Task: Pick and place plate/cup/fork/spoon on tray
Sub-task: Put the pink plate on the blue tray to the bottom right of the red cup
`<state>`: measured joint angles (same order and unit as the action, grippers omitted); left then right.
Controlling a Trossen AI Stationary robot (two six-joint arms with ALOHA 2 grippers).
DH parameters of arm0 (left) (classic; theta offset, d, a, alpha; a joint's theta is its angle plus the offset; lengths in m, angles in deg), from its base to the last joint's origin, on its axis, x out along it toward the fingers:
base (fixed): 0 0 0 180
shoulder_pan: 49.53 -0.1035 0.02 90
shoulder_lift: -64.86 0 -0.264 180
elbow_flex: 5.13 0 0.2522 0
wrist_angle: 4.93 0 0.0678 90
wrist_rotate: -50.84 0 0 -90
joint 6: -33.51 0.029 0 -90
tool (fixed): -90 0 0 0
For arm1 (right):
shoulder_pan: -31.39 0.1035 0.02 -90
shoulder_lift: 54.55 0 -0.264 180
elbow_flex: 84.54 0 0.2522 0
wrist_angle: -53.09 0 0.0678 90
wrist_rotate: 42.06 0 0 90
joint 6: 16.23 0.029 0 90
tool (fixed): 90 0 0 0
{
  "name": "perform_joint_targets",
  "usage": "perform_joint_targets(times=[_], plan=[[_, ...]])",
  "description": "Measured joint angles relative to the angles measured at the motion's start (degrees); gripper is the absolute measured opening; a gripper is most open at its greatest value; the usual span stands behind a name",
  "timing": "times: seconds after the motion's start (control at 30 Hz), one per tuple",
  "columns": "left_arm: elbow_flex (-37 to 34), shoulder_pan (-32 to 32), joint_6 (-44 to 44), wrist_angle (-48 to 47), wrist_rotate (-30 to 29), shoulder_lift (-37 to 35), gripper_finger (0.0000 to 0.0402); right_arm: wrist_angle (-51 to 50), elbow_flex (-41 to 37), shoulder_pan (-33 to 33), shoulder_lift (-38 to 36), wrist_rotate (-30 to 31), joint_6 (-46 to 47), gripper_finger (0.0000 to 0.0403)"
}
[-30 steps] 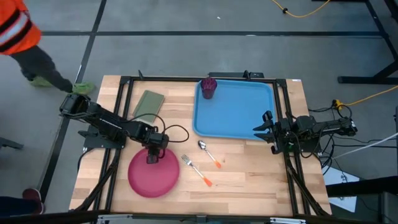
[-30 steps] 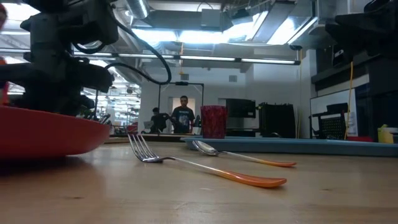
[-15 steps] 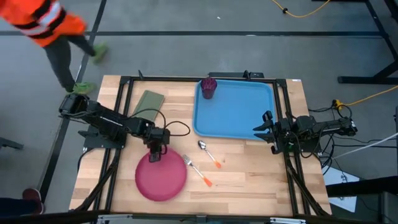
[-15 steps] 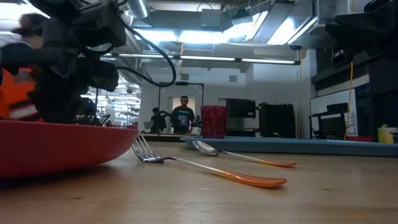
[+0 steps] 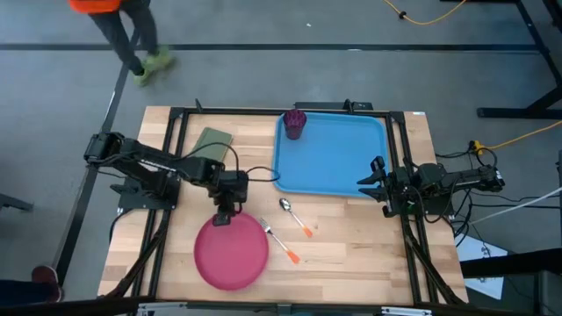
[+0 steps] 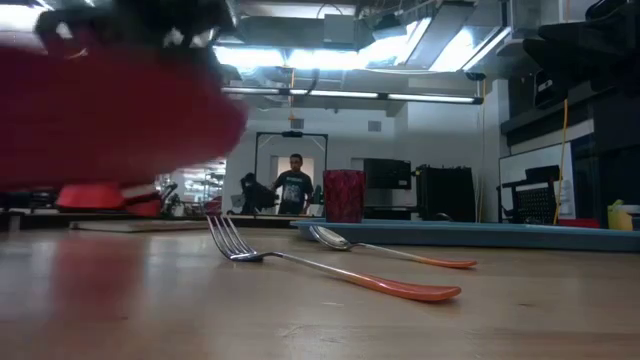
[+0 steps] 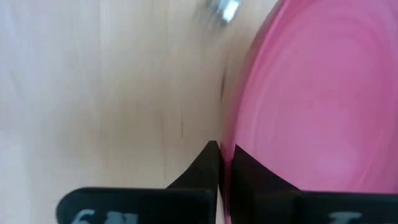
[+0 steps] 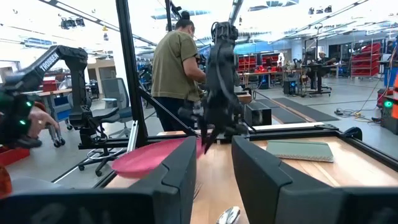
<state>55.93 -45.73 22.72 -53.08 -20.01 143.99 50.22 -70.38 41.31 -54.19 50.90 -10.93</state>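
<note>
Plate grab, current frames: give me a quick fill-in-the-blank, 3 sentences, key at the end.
1. The left gripper has its jaws shut on the rim of the ____.
2. The cup stands inside the ____.
3. The fork and the spoon both lie on the bare ____, outside the tray.

Missing words: plate; tray; table

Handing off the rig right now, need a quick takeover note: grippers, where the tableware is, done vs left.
Left gripper: shut on the rim of the plate, which is lifted off the table, left of the fork.
Right gripper: open, waiting at the right edge of the tray.
Done: cup stands in the tray's far-left corner.
Left: plate, fork and spoon, both utensils on the wood in front of the tray.
</note>
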Motion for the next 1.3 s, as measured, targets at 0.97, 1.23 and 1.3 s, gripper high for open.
perform_joint_targets(times=[0.97,1.23,1.3], plan=[[54.18,-20.02,24.03,14.06,-22.80,33.92,0.0001,-0.14,0.02,0.02,-0.02,-0.05,0.58,0.0108],[67.12,-23.87,26.34,8.23,-22.33,43.85,0.0001,3.84,0.02,-0.01,-0.15,-4.30,0.33,0.0108],[67.57,-24.48,26.34,7.82,-21.08,45.08,0.0001,6.94,0.02,-0.01,-0.17,-7.12,-0.99,0.0108]])
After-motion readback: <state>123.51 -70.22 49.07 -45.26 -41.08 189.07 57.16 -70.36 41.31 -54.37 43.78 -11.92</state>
